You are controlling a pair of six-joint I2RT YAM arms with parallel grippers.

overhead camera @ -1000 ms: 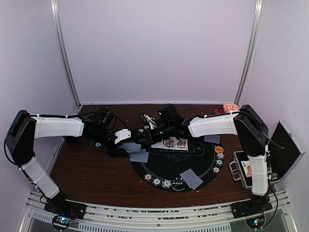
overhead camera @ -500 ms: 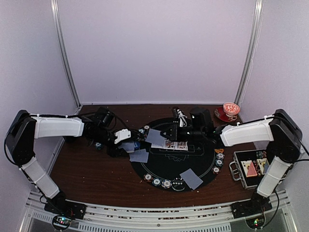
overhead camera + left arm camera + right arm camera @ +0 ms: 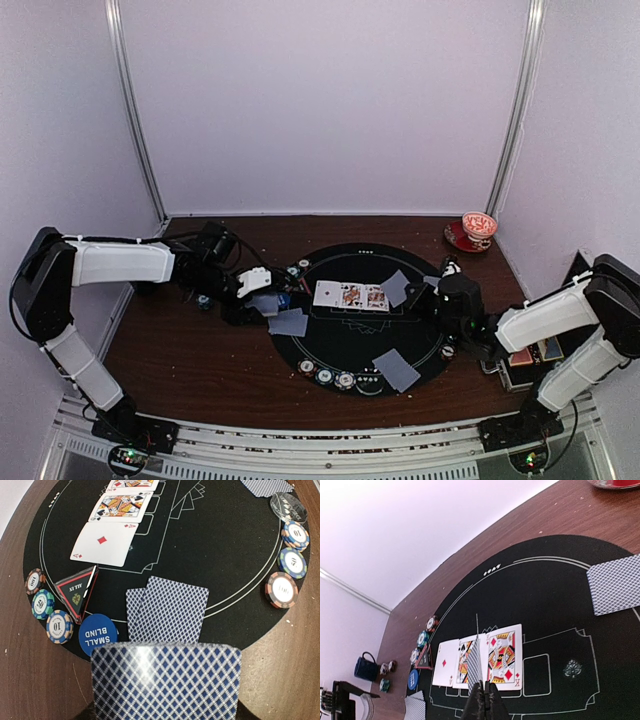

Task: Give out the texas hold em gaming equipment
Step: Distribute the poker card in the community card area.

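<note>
My left gripper (image 3: 256,291) is shut on the deck of blue-backed playing cards (image 3: 165,680) at the left edge of the round black mat (image 3: 345,340); the deck hides its fingers in the left wrist view. My right gripper (image 3: 485,687) is shut on one card (image 3: 476,662), held edge-on above the mat's right side (image 3: 397,288). Three face-up cards (image 3: 350,296) lie in a row mid-mat. Face-down pairs lie at the left (image 3: 167,612) and front (image 3: 397,370). Poker chips (image 3: 44,605) sit by the red triangle marker (image 3: 77,592) and blue disc (image 3: 96,634).
More chips line the mat's front rim (image 3: 325,376) and its other side (image 3: 290,560). Another face-down card (image 3: 615,585) lies on the mat beyond the held one. A red-patterned cup and saucer (image 3: 478,228) stands at the back right. The right arm covers most of the metal case (image 3: 522,368).
The right arm has swung from the deck at the left across the mat to the right side, carrying one card. The left arm and deck have not moved.
</note>
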